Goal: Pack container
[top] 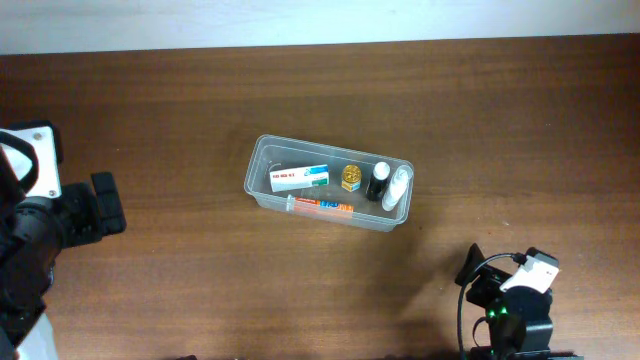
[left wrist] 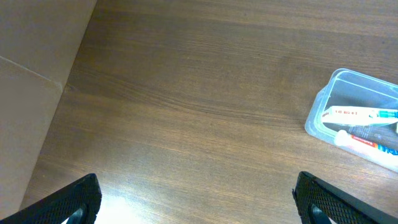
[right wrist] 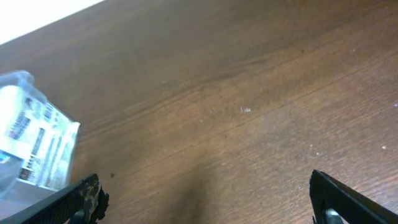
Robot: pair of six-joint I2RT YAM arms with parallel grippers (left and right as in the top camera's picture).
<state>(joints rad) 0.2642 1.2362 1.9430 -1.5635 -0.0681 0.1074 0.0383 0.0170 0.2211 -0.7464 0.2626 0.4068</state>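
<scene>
Wide open and empty, my left hand (left wrist: pixel 198 198) and right hand (right wrist: pixel 208 198) hover above the worktop (top: pixel 150 100); farther off, the container (top: pixel 256 160) holds a white box (top: pixel 299 177), tube (top: pixel 320 207) and small bottles (top: pixel 377 182).

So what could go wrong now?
The tub is open on top, so a bump might spill it. The white-capped black bottle looks upright beside the white bottle and might tip. The left gripper and right gripper are open and far off; a clumsy reach could shove the tub.
</scene>
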